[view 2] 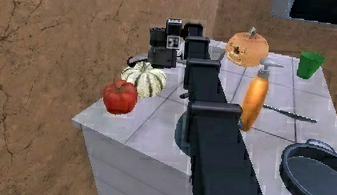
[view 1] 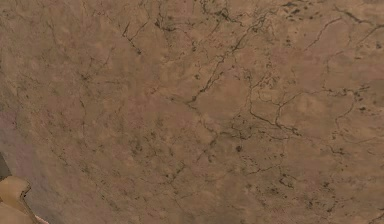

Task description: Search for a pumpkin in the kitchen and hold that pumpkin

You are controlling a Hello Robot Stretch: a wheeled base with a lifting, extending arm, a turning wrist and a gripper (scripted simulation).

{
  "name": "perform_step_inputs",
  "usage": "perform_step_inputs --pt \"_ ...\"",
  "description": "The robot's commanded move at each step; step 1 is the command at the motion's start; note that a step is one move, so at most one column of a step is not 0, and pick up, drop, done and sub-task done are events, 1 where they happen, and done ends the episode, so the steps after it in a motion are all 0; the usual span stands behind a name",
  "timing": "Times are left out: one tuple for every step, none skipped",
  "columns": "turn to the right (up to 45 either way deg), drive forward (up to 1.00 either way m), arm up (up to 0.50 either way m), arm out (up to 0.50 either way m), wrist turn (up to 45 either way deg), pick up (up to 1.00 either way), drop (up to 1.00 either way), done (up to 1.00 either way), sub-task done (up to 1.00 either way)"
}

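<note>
Two pumpkins sit on a grey tiled counter (view 2: 154, 125) in the arm side view. An orange pumpkin (view 2: 247, 47) stands at the far side. A pale white and green pumpkin (view 2: 145, 81) lies near the counter's left edge. The dark arm (view 2: 209, 129) rises from the bottom edge across the counter to two white marked squares (view 2: 167, 45). The gripper (view 2: 137, 62) reaches left of them, right by the pale pumpkin. I cannot tell whether it holds anything.
On the counter also lie a red tomato (view 2: 119, 97), a long orange bottle (view 2: 254, 100), a knife (view 2: 294, 114), a green cup (view 2: 309, 65) and a dark pan (view 2: 321, 178). Brown marbled floor (view 2: 39, 65) lies to the left. The forward view has a brown marbled surface (view 1: 200, 100) and a pale object (view 1: 14, 195) at its bottom left.
</note>
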Motion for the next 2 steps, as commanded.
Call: perform_step_inputs --pt "0.0 0.0 0.0 0.0 0.0 1.0 0.0 0.0 0.0" --pt "0.0 0.0 0.0 0.0 0.0 0.0 0.0 1.0 0.0"
